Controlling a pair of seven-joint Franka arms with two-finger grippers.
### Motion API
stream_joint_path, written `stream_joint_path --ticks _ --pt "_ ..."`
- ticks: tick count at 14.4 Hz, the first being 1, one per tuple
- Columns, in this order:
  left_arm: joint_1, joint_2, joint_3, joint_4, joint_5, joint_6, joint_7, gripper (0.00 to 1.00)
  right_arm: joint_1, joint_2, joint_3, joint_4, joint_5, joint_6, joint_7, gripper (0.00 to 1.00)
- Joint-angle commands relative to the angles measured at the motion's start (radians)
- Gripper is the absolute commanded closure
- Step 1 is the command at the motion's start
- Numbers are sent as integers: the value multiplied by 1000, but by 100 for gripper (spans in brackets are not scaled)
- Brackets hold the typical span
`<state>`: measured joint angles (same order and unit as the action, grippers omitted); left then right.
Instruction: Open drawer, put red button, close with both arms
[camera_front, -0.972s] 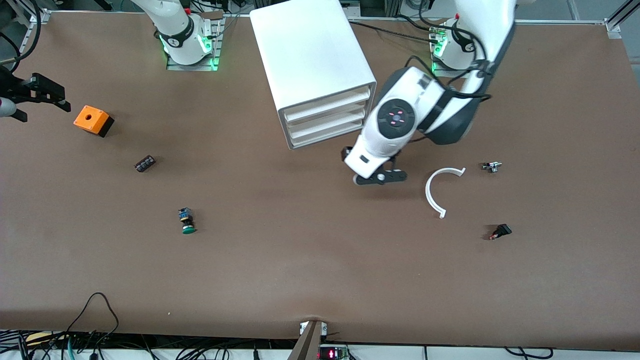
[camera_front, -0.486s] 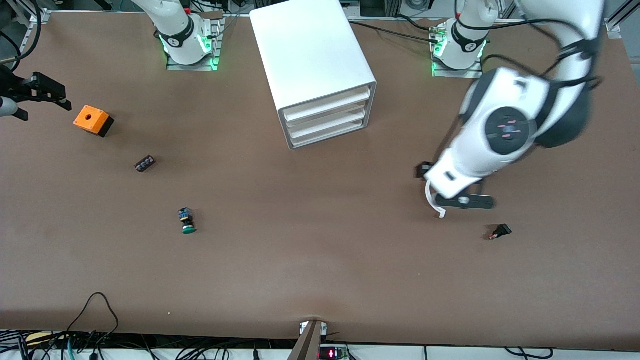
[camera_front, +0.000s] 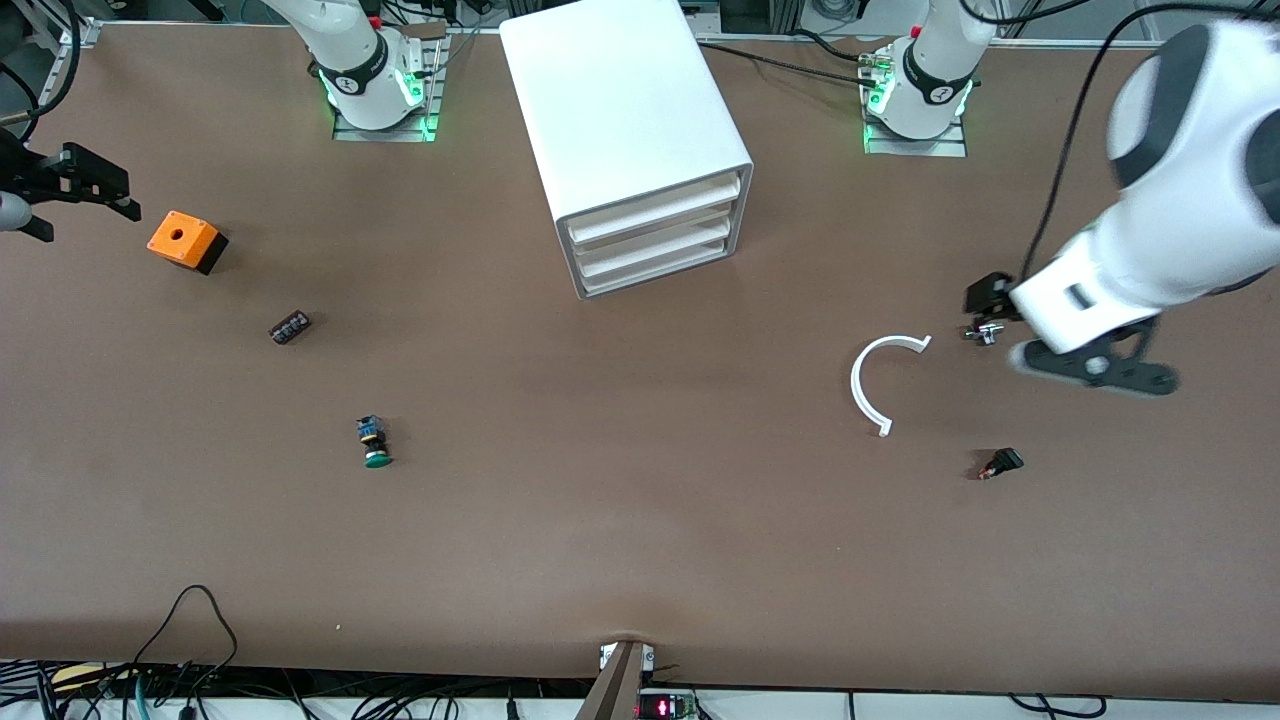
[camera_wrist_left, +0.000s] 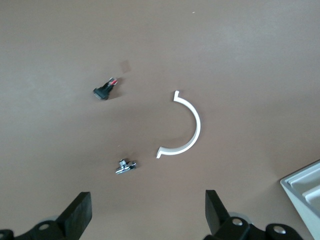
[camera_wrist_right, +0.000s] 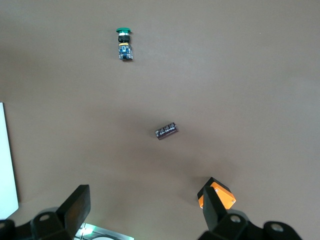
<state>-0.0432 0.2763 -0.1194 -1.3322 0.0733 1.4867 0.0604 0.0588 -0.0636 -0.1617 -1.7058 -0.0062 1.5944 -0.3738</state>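
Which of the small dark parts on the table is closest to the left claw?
The small metal part, beside the white arc's end, almost under the left claw. The black-and-red part lies nearer the front camera; the rest sit toward the right arm's end.

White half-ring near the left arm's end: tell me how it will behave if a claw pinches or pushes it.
The half-ring is a thin, flat open arc, so it probably weighs little and would likely slide or spin if pushed. Lying flat on the table, it offers little height, so pinching it from above may be awkward. Its narrow band might flex slightly.
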Motion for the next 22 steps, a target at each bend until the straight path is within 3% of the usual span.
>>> stream_joint_path --ticks 1,4,7,10,13,22 --pt "14 -135 64 -163 -47 61 78 0 3 7 -2 23 0 -22 -13 0" --pt "13 -250 190 -375 -151 222 107 0 4 7 -1 21 2 -24 -13 0" --pt "-4 -263 254 -381 -141 227 104 0 4 8 -1 23 0 -24 -10 0" --pt "-10 -214 231 -303 -107 199 111 0 4 8 -2 23 0 -24 -11 0" --pt "-12 -216 159 -277 -32 192 113 0 4 8 -2 23 0 -24 -11 0" --pt "-7 -221 158 -277 -44 193 116 0 4 7 -1 23 -1 -24 -10 0"
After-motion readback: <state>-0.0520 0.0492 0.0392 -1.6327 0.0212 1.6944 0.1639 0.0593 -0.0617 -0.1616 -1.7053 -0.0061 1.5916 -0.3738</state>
